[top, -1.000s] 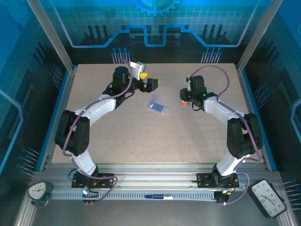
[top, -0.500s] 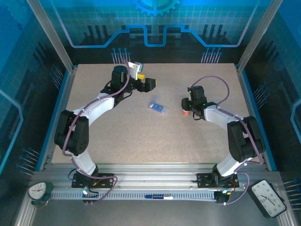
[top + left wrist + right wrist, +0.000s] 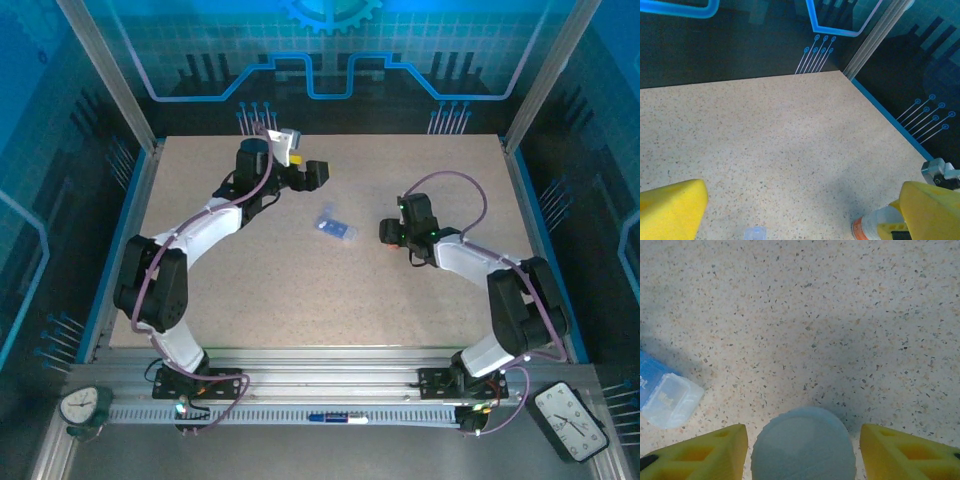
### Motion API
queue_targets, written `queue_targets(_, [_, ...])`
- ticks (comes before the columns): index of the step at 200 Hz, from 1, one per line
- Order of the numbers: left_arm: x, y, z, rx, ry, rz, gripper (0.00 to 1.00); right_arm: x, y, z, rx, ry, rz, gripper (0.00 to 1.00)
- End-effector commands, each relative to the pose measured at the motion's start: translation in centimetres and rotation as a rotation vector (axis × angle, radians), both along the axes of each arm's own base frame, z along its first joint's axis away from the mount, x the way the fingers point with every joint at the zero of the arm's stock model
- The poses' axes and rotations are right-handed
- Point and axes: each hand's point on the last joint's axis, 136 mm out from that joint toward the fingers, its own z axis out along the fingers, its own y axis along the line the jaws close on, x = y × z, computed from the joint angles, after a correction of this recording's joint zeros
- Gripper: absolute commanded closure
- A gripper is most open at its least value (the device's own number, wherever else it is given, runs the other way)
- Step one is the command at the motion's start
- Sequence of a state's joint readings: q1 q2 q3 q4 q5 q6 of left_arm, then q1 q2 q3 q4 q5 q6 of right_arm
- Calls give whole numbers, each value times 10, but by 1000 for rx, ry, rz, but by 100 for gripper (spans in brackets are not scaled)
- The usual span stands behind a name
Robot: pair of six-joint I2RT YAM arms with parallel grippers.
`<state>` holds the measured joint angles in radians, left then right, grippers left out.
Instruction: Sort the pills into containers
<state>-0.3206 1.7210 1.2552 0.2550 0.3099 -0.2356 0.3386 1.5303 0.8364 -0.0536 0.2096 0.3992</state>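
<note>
Pill box [image 3: 336,228], small, translucent and blue, is lying flat near the middle of the speckled worktop [image 3: 300,290], set at a slant between the two arms. Pale marks are showing on its blue lid in the right wrist view, but they are cut off at the edge and too small to read. One clear compartment at its end is facing that camera.

An orange bottle [image 3: 867,227] is standing upright just to the right of the box, apart from it, with its pale round cap [image 3: 804,445] pointing up. The right hand [image 3: 390,232] is hanging straight over this bottle. Its yellow fingers [image 3: 705,452] are standing open on either side of the cap, a thin strip of worktop showing on each side, so they are gripping nothing. The box is lying close by to that hand's left.

The left hand [image 3: 318,175] is hovering farther back and to the left of the box, well apart from it, spread wide open and holding nothing.

Two clocks [image 3: 570,420] are sitting on the metal rail by the arm bases, their faces too small to read.
</note>
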Motion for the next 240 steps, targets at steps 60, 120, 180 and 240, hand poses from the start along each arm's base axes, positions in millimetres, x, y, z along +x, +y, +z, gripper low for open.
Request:
queue_targets(60, [16, 52, 25, -325, -74, 181, 1, 31, 55, 92, 124, -15, 240, 31])
queue_targets(120, [24, 61, 8, -227, 43, 165, 1, 52, 114, 65, 222, 221, 419, 31])
queue_targets(180, [29, 75, 6, -48, 123, 227, 1, 54, 152, 9, 197, 346, 494, 30])
queue_targets(240, [25, 77, 8, 0, 176, 234, 1, 56, 176, -18, 228, 381, 562, 30])
